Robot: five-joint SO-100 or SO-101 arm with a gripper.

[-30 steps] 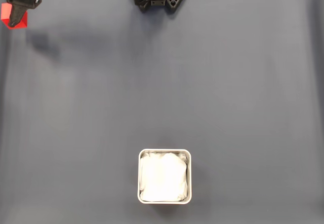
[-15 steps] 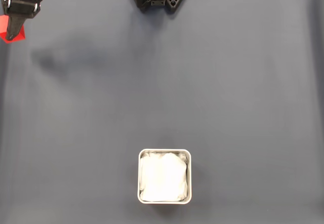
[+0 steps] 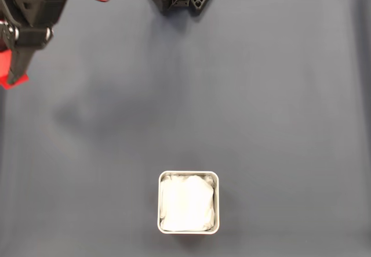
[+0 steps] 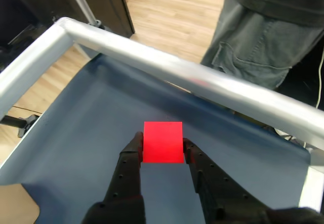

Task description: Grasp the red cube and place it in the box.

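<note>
The arm reaches toward ten o'clock in the fixed view. Its end effector [image 4: 162,145] is clamped on the red cube [image 4: 162,141].

Blue-grey table mat [image 3: 261,94], box [image 3: 189,202] on it

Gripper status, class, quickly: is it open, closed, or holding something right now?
Gripper: closed on the red cube, held between both fingertips above the blue mat.

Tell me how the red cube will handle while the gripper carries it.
The cube looks rigid: its faces stay flat and square between the fingers, so it probably won't deform. Flat sides mean it shouldn't roll when set down. The matte surface likely grips well, though it is pinched only near the gripper tips, so it could twist.
</note>
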